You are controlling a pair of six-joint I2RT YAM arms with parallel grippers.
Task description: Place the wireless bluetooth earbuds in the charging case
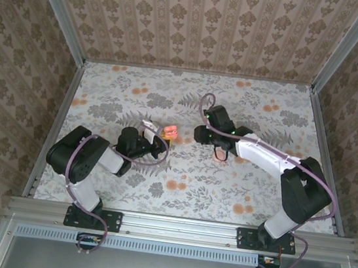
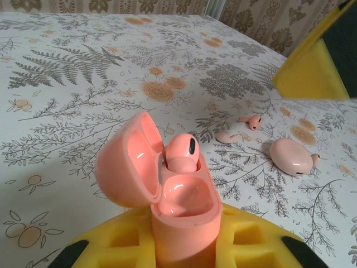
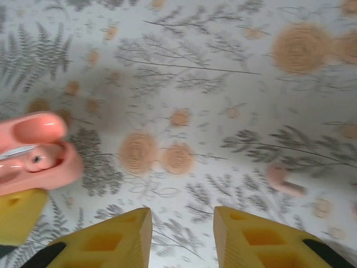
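Earbud (image 2: 183, 149) sits in the open charging case (image 2: 184, 218) pinched by the left end effector (image 2: 184, 254); a second earbud (image 3: 283, 181) lies on the surface (image 3: 223, 84) ahead-right of the spread right end effector (image 3: 181, 231), open surface on every side of it.

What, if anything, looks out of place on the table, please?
Earbuds lie loose on the table, apart from the open charging case, whose second slot is empty. Nothing looks damaged.
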